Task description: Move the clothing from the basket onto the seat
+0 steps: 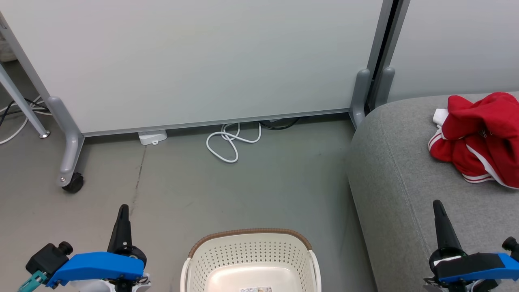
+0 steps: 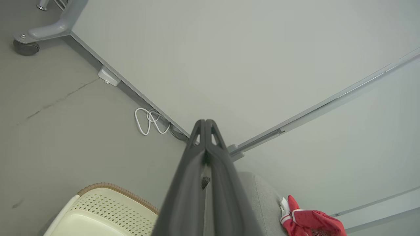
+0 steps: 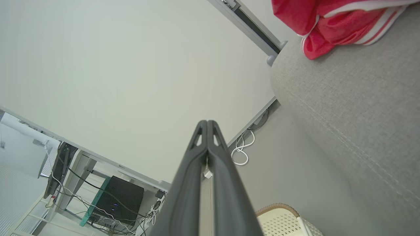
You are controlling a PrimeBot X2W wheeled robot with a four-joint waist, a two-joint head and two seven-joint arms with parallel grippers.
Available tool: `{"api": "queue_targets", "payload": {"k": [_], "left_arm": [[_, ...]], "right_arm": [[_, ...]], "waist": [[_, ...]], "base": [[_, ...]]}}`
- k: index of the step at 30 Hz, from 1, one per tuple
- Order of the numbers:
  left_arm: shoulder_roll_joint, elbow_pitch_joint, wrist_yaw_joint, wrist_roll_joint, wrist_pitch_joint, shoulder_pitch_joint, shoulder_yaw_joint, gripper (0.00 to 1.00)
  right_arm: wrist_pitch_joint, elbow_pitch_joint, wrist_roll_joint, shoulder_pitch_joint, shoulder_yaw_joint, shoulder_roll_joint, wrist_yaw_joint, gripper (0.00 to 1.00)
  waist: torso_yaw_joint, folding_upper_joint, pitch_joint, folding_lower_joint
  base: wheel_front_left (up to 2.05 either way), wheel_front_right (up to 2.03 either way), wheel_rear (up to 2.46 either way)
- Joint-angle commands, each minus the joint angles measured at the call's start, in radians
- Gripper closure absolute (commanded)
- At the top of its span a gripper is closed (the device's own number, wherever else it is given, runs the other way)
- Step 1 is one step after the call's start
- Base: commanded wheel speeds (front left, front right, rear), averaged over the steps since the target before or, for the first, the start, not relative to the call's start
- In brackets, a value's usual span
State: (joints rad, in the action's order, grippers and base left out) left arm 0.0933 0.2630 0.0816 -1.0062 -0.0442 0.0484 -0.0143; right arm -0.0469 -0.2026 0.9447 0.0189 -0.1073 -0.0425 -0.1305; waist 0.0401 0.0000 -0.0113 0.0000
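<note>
Presently being listed, item by item:

1. clothing (image 1: 482, 138): bright red fabric with white stripe trim is being carried by the seat (image 1: 401, 190), heaped in a crumpled pile toward its far right, well apart from the basket (image 1: 251, 253). Whether the heap is one garment or two cannot be told.

2. basket: cream, perforated, brown-rimmed. It is being kept on the floor (image 1: 243, 190) just beside the seat's left edge. No red fabric is being shown in the visible part of its inside, and its near end is being cut off by the head view's lower edge.

3. left gripper (image 1: 123, 211): the fingers are being pressed together, tip to tip, with nothing between them. It is being seen against bare floor, left of the basket.

4. right gripper (image 1: 438, 207): likewise being clenched on nothing. It is being seen against the seat's near part, near the clothing but apart from it.

5. other: a white cable coil (image 1: 227, 142) and a castered partition panel (image 1: 202, 61) are being noted behind the basket, well apart from both grippers.

Step in hand, as judged: the transfer is being taken as finished or nearly so, with both arms being held low and idle.

Next move, as judged: the hidden near end of the basket is being flagged for a check. If fabric is lying there, a gripper would need to be opened, lowered inside the rim, closed on a fold and lifted across to the seat. Otherwise no further grasp is being called for.
</note>
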Motion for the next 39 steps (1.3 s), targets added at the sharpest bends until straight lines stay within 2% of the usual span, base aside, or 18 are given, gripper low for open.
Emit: {"api": "queue_targets", "payload": {"k": [1,39], "left_arm": [[0.001,-0.012,0.008,-0.031,0.009,0.030,0.010,1.00],[-0.027,-0.017,0.036,-0.387,0.104,0.053,0.087,1.00]], "right_arm": [[0.008,0.007,0.037,0.031,-0.004,-0.008,0.000,1.00],[0.105,-0.024,0.429,0.071,-0.007,-0.010,0.000,1.00]], "waist": [[-0.001,0.0000,0.000,0.0000],[-0.022,0.0000,0.008,0.0000]], "base": [[0.00,0.00,0.00],[0.00,0.00,0.00]]}}
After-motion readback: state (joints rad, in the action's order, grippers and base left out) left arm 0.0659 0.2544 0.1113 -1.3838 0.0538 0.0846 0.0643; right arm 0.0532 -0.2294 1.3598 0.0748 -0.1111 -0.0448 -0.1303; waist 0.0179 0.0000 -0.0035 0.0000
